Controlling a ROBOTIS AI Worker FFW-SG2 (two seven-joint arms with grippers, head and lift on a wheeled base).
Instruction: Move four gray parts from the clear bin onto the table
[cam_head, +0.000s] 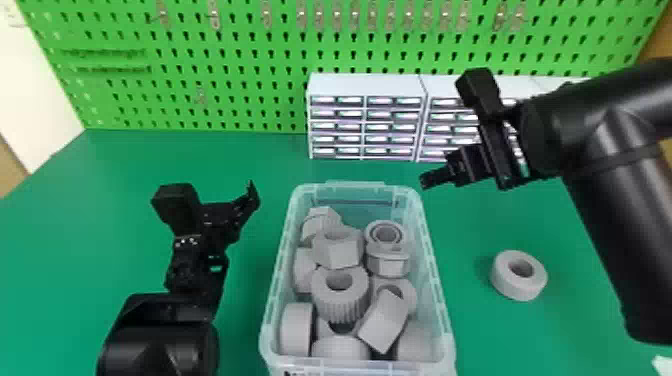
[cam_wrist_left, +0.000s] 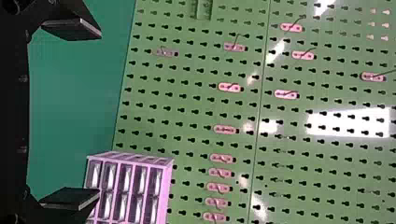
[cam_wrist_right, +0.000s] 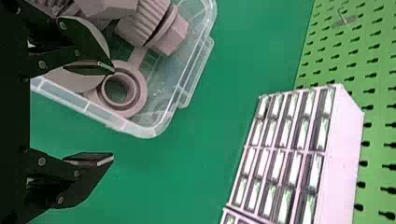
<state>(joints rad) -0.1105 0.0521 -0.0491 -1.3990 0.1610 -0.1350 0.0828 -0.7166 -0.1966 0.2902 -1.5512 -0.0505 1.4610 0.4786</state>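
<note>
Here, looking onto the green table (cam_head: 125, 165), then into the clear bin (cam_head: 347, 186) on it, heaped with gray parts (cam_head: 340, 305). Left of the bin, seeing the left gripper (cam_head: 254, 196) spread wide; near its far right corner, the right gripper (cam_head: 425, 180), also spread. Farther right, finding one gray ring (cam_head: 505, 287) flat on the table.

The black left arm (cam_head: 165, 345) is sitting low on the left. The left gripper (cam_head: 254, 192) is pointing away, its two flat fingers standing wide apart. The black right arm (cam_head: 620, 240) is bending on the right. The right gripper (cam_head: 428, 180) is pointing left, its fingers standing apart too.
</note>
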